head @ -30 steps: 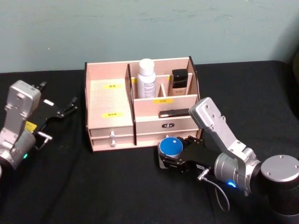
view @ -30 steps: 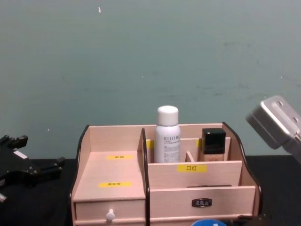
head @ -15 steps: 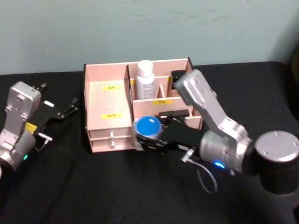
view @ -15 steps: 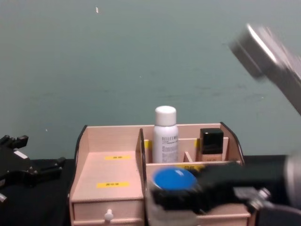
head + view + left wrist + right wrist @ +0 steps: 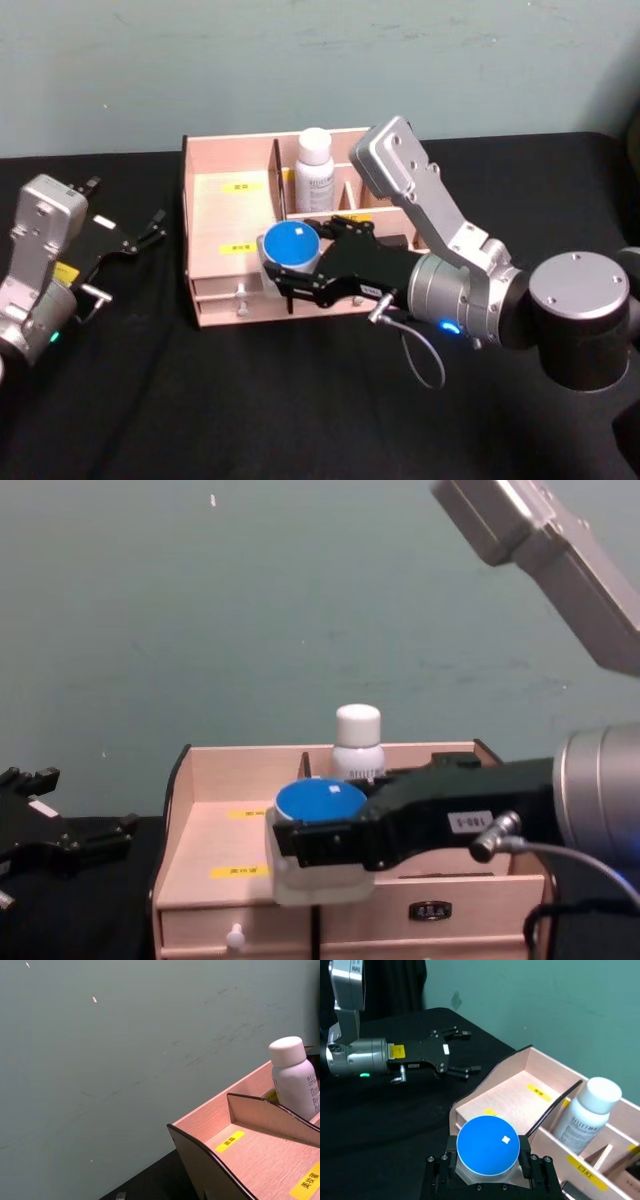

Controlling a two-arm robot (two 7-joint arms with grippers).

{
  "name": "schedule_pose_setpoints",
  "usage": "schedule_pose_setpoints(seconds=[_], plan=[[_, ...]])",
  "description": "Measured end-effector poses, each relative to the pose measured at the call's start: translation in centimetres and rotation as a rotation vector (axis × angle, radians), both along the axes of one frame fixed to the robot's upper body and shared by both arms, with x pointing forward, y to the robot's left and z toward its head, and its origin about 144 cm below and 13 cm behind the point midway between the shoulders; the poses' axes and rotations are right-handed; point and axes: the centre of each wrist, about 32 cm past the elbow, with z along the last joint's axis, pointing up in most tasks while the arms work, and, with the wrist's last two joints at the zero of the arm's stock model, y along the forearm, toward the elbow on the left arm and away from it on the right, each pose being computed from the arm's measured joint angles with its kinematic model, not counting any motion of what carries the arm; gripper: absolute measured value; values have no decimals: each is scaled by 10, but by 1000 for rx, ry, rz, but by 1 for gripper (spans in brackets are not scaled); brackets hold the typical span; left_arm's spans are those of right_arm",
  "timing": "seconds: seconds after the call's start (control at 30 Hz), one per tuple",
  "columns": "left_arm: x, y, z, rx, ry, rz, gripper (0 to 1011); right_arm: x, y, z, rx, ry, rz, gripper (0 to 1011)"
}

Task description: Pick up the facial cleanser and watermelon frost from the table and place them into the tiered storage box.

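While your right gripper (image 5: pixel 290 268) hangs over the front of the tiered storage box (image 5: pixel 230 215), its jaws are held wide by the watermelon frost (image 5: pixel 289 245), one dark finger pressing each side of the clear jar, blue lid facing up. In the right wrist view the jar (image 5: pixel 488 1146) sits squarely between the fingers (image 5: pixel 436 1172), at the open front edge of the box's wide left compartment (image 5: pixel 512 1097).

You have open room there: that left compartment is a broad, bare wooden step with yellow labels, bounded on its right by a dark-edged divider (image 5: pixel 276 180). From the chest view the jar (image 5: pixel 320 840) is held clear of the wood, above the drawer with the white knob (image 5: pixel 235 937).

The facial cleanser (image 5: pixel 314 169) already stands upright in a rear compartment just right of that divider, close behind the right arm's wrist.

Your left gripper (image 5: pixel 140 232) sits well apart over the black surface (image 5: pixel 200 400) to the left of the box, its jaws spread open and holding nothing.
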Motion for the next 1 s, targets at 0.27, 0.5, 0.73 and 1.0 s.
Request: schedule_pose_setpoints(seconds=[0.27,0.5,0.73,1.0], plan=[[0,0,0,0,0,0,1010,9,8,5,5,-23,4,733],[0,0,0,0,0,0,1010,26,23,4,11,-29,-1,733],[0,0,0,0,0,0,1010,43,36,1,3,-31,-15,733],[0,0,0,0,0,0,1010,60,51,-3,2,-30,-25,733]])
